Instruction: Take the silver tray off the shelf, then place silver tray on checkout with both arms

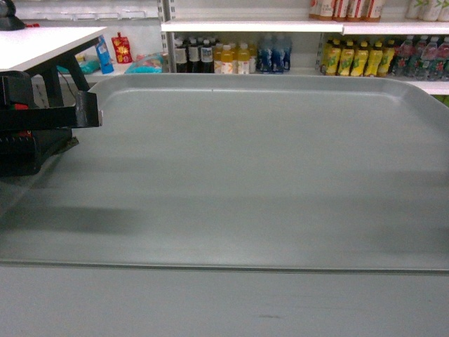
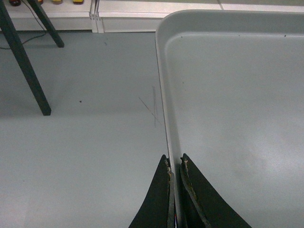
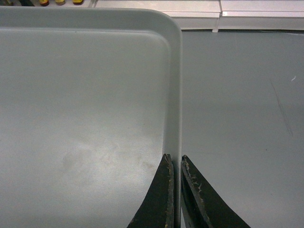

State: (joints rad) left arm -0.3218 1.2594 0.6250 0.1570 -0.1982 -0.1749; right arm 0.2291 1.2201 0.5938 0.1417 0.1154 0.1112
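— Grippers first: what do the wrist views give?
— Left gripper (image 2: pixel 175 164) pinches the silver tray (image 2: pixel 237 118) by its left rim; right gripper (image 3: pixel 174 162) is clamped on the right rim.
— And the tray itself?
— Matte grey, rounded corners, low lip, held over grey floor (image 2: pixel 85 133).
— Anything only the head view shows?
— The checkout (image 1: pixel 42 43) at far left, and stocked shelves (image 1: pixel 252 26) beyond.

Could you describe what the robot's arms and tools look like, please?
Both are black. The left tool and right tool each end in two thin tapering fingers with worn, pale-scuffed inner edges. The head view shows the left one's bulky black body with small red parts.
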